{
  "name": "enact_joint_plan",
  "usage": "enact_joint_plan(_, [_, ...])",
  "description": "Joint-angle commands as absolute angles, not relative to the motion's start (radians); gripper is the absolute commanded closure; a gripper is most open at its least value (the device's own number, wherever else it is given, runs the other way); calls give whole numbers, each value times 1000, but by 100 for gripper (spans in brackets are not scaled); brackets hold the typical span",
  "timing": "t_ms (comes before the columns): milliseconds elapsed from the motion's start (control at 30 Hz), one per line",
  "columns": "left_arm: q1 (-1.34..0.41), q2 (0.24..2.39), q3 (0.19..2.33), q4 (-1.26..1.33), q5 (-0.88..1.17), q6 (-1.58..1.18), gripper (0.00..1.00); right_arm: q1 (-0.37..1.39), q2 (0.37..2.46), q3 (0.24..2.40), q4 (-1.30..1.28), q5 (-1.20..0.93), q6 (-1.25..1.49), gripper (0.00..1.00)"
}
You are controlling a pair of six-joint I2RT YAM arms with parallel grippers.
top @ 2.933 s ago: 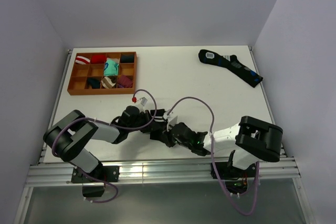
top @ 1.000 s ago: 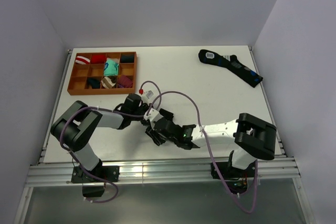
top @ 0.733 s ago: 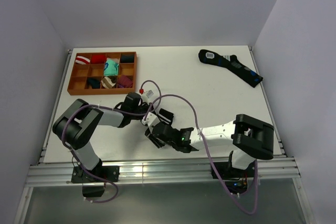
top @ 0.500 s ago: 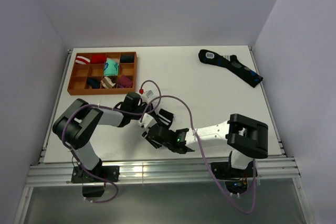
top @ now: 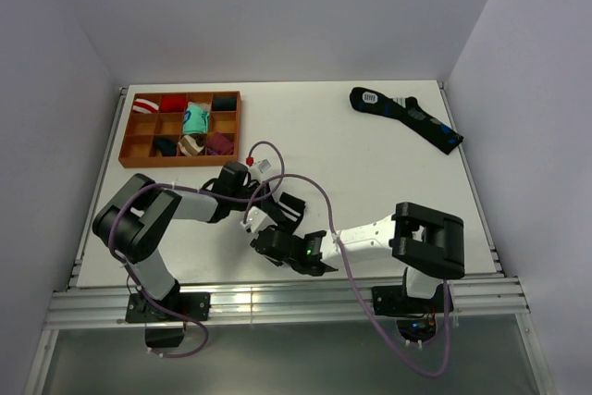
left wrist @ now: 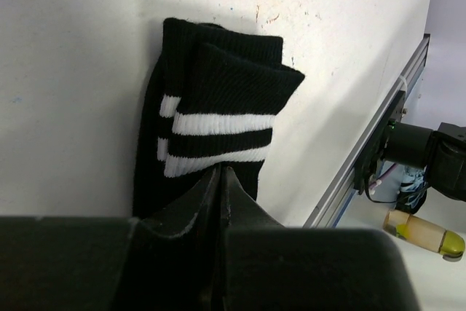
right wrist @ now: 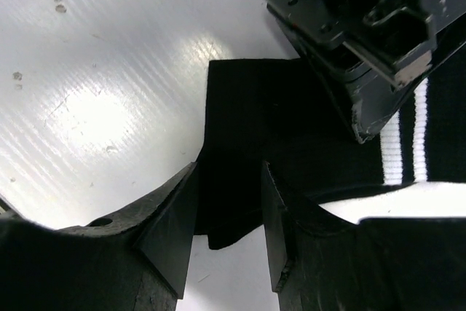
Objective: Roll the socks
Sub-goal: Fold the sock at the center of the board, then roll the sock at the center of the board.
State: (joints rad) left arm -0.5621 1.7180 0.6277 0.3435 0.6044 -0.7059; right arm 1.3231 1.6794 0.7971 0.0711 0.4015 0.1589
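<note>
A black sock with white stripes lies folded on the white table, near the front edge. It also shows in the top view and the right wrist view. My left gripper is shut, its tips resting on the sock's near part; it shows in the top view. My right gripper is open, its fingers either side of the sock's end, close under the left gripper's body. In the top view my right gripper is just in front of the left one.
A wooden compartment tray with several rolled socks stands at the back left. A dark blue patterned sock lies flat at the back right. The table's metal front rail is close in front of the grippers.
My right arm has swung left and its gripper has slid along the sock towards the left gripper. The left gripper has shifted slightly back, then held still on the sock.
</note>
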Motion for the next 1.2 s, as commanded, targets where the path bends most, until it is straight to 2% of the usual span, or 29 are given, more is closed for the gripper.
enact_joint_plan(0, [-557,1729,640,287,600,-663,89,1342,1666,833,51,436,173,53])
enact_joint_plan(233, [-555,1732,640,276,595,-658,90,1368,1651,841,12,446,195,53])
enact_joint_plan(367, [-554,1738,640,278,594,-660,89,1368,1617,818,34,437,196,49])
enact_joint_plan(1167, [-549,1752,643,281,603,-657,89,1336,1615,765,31,416,202,48])
